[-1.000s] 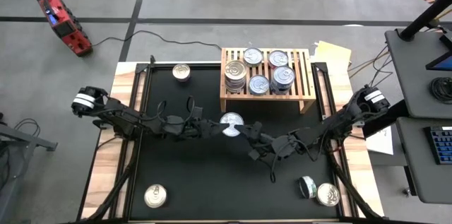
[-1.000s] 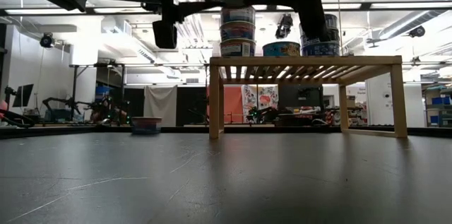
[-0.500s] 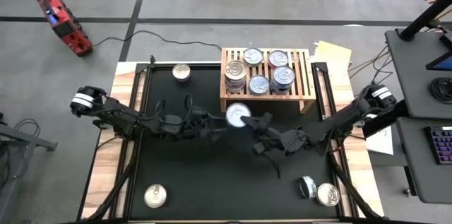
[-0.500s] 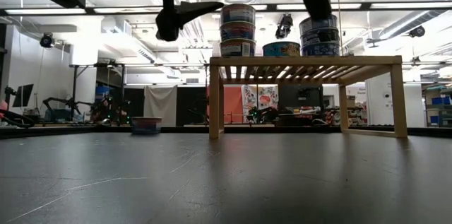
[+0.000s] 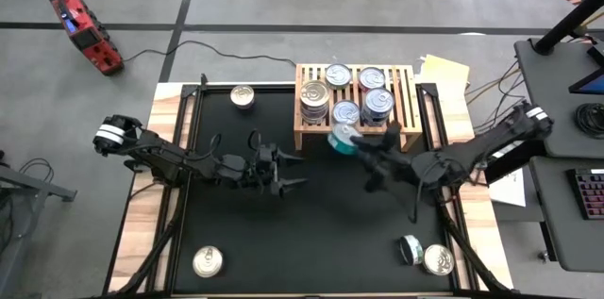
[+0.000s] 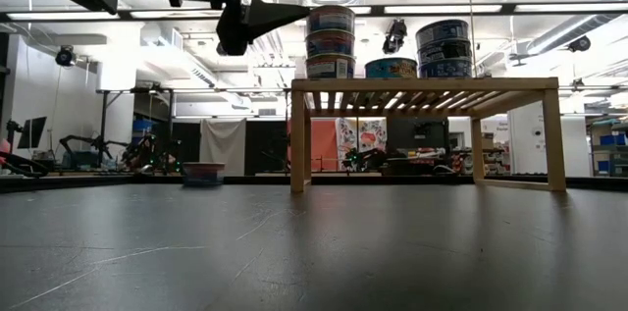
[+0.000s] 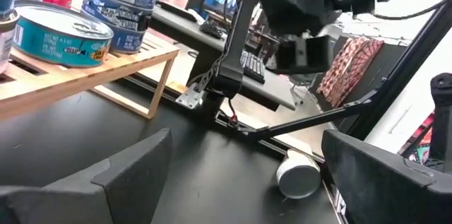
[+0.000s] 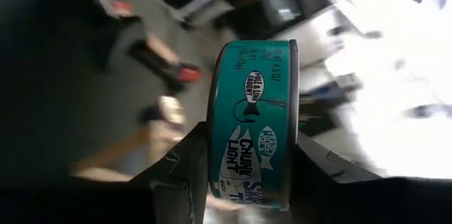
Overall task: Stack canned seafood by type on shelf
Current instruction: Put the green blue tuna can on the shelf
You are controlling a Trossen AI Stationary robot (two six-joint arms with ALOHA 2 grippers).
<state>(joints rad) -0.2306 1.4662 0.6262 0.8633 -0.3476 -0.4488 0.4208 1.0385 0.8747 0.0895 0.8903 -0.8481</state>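
The wooden shelf (image 5: pixel 406 110) stands at the mat's far side and bears several silver-lidded cans: a tall stack (image 5: pixel 314 101), a blue stack (image 5: pixel 378 103) and a single teal can (image 7: pixel 60 34). My right gripper (image 5: pixel 353 142) is shut on a teal can (image 5: pixel 343 139), high above the shelf's near edge. My left gripper (image 5: pixel 294 171) hovers open over the mat's middle, left of that can, with nothing between its fingers (image 7: pixel 134 174). Loose cans rest on the mat: one (image 5: pixel 243 97) far left, one (image 5: pixel 208 261) near left, two (image 5: pixel 425 254) near right. My right gripper pinches the teal can between its two fingers (image 8: pixel 185 162), one on each flat end, with the labelled side wall (image 8: pixel 253 121) showing between them. The fingers reach level from the table's right. The can is lifted clear of everything and tilted, its lid (image 5: pixel 344 134) partly up.
The black mat (image 5: pixel 283 233) covers the table between wooden side strips. A can lying on its side (image 7: pixel 300 174) sits near the right rail. A red tool (image 5: pixel 83 30) lies on the floor, and a desk with a keyboard (image 5: pixel 590 191) stands to the right.
The can, held between both grippers a second ago, stays with my right gripper, which has risen and gone toward the shelf while rolling, so the lid-up can is now tilted. My left gripper has let go, opened and rolled without leaving its place.
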